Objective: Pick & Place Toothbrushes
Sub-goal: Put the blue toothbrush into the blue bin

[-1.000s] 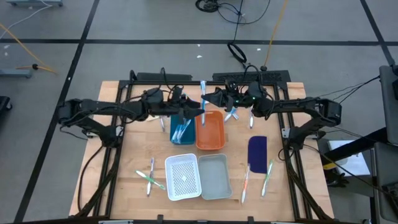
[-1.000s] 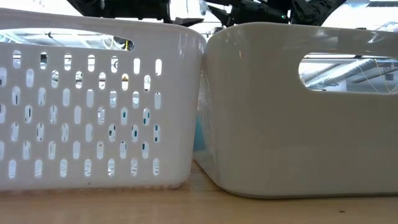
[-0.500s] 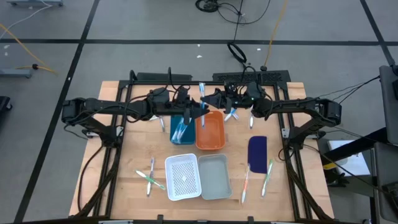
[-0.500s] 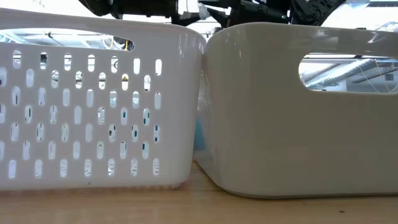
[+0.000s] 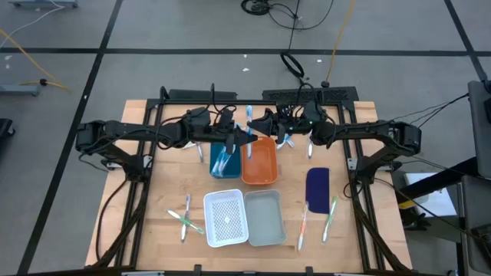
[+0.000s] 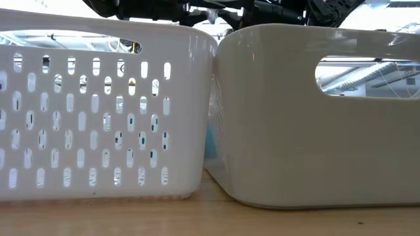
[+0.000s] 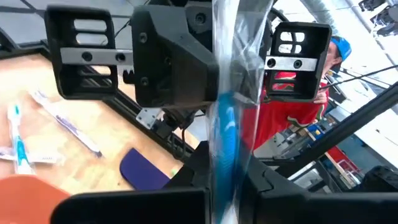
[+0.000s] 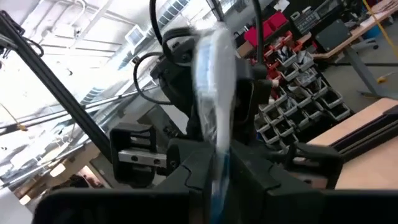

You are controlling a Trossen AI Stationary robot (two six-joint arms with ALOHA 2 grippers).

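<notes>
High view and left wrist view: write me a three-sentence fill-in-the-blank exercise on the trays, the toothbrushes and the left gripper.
The left gripper has its fingers shut on a clear-wrapped blue and white plastic ___.
Beside the orange rectangular plastic tray, several toothbrushes lie in the ___ tray.
The dark blue flat oblong piece lies on the robot's ___ side.
Missing words: toothbrush; blue; right.

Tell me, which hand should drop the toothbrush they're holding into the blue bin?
Left, I think. Both hands pinch the toothbrush, but the left hand hangs by the blue bin, while the right hand is nearer the orange bin.
</notes>
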